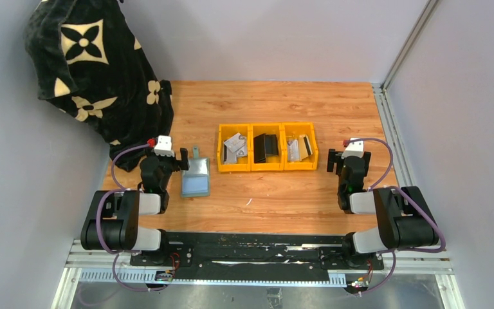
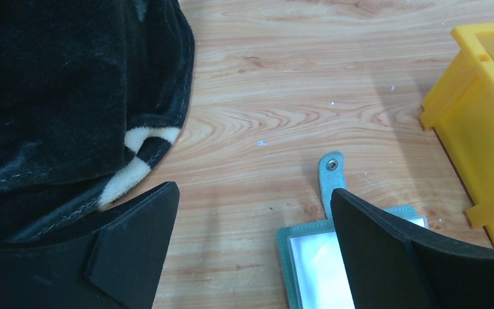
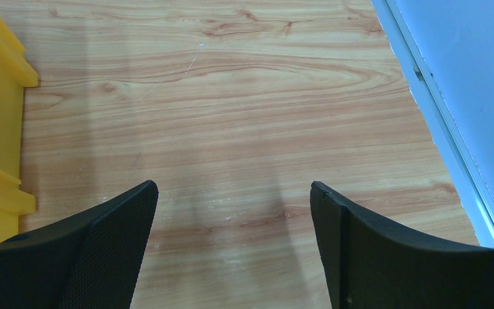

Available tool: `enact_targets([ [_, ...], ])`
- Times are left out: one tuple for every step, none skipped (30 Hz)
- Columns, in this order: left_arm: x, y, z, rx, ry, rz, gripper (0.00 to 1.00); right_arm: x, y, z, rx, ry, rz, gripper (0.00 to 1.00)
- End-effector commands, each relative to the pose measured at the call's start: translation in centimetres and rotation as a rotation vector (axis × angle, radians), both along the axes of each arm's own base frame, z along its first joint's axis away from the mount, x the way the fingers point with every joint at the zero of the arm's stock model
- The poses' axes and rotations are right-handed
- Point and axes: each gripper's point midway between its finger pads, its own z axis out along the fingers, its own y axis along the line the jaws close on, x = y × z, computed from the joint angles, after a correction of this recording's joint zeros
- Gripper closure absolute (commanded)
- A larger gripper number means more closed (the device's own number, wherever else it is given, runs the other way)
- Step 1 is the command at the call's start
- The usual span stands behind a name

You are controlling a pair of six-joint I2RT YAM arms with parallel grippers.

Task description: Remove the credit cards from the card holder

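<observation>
While both arms' jaws stand spread above the wooden table (image 1: pixel 264 206), the green card holder (image 1: pixel 195 178) lies flat beside the left arm (image 1: pixel 125 222), near three yellow bins (image 1: pixel 267 147). A black patterned blanket (image 1: pixel 96 71) drapes the grey-walled corner.

— What sits on the surface (image 1: pixel 276 199)?
— Three yellow bins (image 1: pixel 267 167) in a row, touching side to side. A black wallet (image 1: pixel 264 148) lies in the middle one.
— And to the left?
— A black cloth (image 1: pixel 96 77) with cream flowers, draped at the far-left corner.
</observation>
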Motion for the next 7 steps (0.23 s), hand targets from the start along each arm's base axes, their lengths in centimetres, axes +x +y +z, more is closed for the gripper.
enact_targets([
  [0.53, 0.35, 1.01, 0.013, -0.037, 0.019, 0.00, 0.34, -0.50, 0.77, -0.007, -0.028, -0.010, 0.09],
  [0.57, -0.08, 1.07, 0.016, -0.038, 0.009, 0.00, 0.40, -0.49, 0.84, -0.007, -0.030, -0.009, 0.09],
  [0.56, -0.48, 1.06, 0.019, -0.038, 0.004, 0.00, 0.40, -0.44, 0.82, -0.008, -0.029, -0.007, 0.09],
  [0.54, -0.55, 1.03, 0.022, -0.036, 0.007, 0.00, 0.40, -0.50, 0.83, -0.007, -0.029, -0.009, 0.09],
  [0.54, -0.48, 1.08, 0.024, -0.038, 0.013, 0.00, 0.40, -0.48, 0.82, -0.007, -0.029, -0.008, 0.09],
  [0.51, -0.47, 1.07, 0.023, -0.038, 0.015, 0.00, 0.39, -0.48, 0.83, -0.007, -0.029, -0.009, 0.09],
  [0.45, -0.47, 1.11, 0.021, -0.042, 0.016, 0.00, 0.39, -0.47, 0.81, -0.007, -0.028, -0.008, 0.08],
])
